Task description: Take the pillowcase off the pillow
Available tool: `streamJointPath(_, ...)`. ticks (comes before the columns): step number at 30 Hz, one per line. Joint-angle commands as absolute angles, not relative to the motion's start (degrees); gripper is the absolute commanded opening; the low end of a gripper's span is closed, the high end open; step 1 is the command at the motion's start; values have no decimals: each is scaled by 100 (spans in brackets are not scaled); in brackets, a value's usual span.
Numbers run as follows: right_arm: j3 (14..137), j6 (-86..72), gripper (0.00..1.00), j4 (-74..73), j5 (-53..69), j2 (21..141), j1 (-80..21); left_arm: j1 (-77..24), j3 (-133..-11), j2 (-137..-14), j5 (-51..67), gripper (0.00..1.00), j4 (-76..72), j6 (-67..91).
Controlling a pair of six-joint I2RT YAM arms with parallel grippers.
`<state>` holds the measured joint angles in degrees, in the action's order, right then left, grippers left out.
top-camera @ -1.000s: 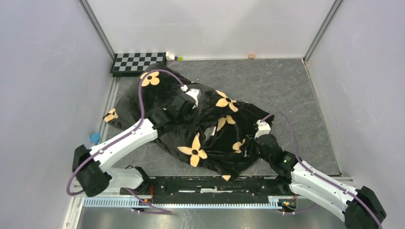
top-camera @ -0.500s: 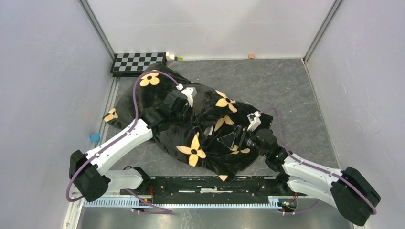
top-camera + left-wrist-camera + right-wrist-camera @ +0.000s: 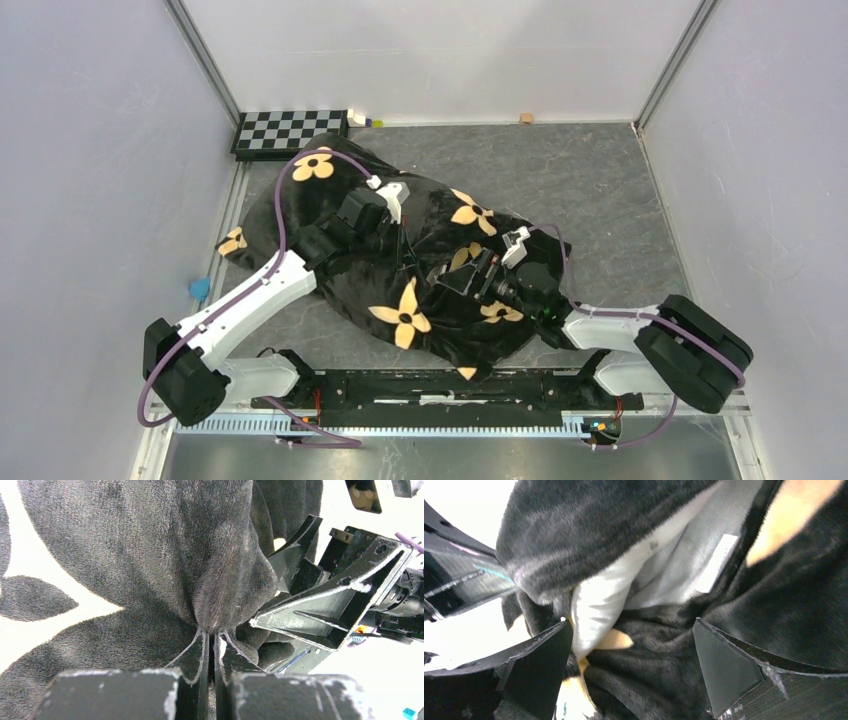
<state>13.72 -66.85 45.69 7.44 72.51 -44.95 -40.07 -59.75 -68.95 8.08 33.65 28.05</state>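
The black plush pillowcase (image 3: pixel 345 290) with tan flowers lies bunched at the middle left of the grey mat. My left gripper (image 3: pixel 410 246) is shut on a raised fold of it; in the left wrist view the fingertips (image 3: pixel 200 650) pinch the black plush (image 3: pixel 220 580). My right gripper (image 3: pixel 463 278) is open just right of that fold, and its open fingers show in the left wrist view (image 3: pixel 325 605). In the right wrist view my right gripper (image 3: pixel 631 665) straddles black fabric (image 3: pixel 659 680), with a pale lining and a white label (image 3: pixel 719 562) beyond. The pillow stays hidden inside.
A black-and-white checkerboard (image 3: pixel 290 130) lies at the back left with small objects (image 3: pixel 362 119) beside it. A small tan block (image 3: pixel 526 118) sits at the back wall. A blue scrap (image 3: pixel 199 289) lies at the left edge. Walls close three sides.
My right arm has folded and swung left, bringing its open gripper over the pillowcase up to the held fold. My left gripper has stayed nearly in place with the fabric.
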Motion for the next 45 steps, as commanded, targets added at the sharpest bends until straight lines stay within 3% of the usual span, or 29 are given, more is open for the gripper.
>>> streamJointPath(1,1830,-7060,98,5422,463,7623,-4625,-3990,-6029,-6586,1281,2,2916,2860)
streamJointPath(6,2149,-7156,98,5458,182,7833,-4776,-3989,-6029,-6547,1322,5,2975,2824)
streamJointPath(12,2353,-7309,98,5858,200,8216,-4781,-3988,-5978,-6585,1407,24,2954,2770)
streamJointPath(15,2427,-7342,98,6043,317,8389,-4782,-3973,-5903,-6630,1448,22,2936,2748)
streamJointPath(17,2437,-7352,98,6056,334,8412,-4781,-3973,-5840,-6644,1483,11,2897,2722)
streamJointPath(19,2398,-7345,98,6056,316,8382,-4782,-3973,-5795,-6666,1485,12,2875,2703)
streamJointPath(24,2389,-7076,98,5512,188,8005,-4777,-4018,-5809,-6926,1623,61,3080,2545)
streamJointPath(27,2321,-6924,98,5102,44,7676,-4781,-4251,-5779,-6870,1060,75,3187,2488)
streamJointPath(30,2005,-6919,89,5145,-95,7346,-4768,-4368,-5727,-6689,692,79,3215,2489)
streamJointPath(38,1689,-6972,42,5145,-115,7049,-4661,-4361,-5645,-6390,710,73,3157,2549)
streamJointPath(41,1918,-6950,23,5212,174,7216,-4625,-4389,-5638,-6362,924,79,3146,2463)
streamJointPath(45,2309,-6909,17,5117,393,7349,-4613,-4821,-5709,-6351,553,88,3223,2313)
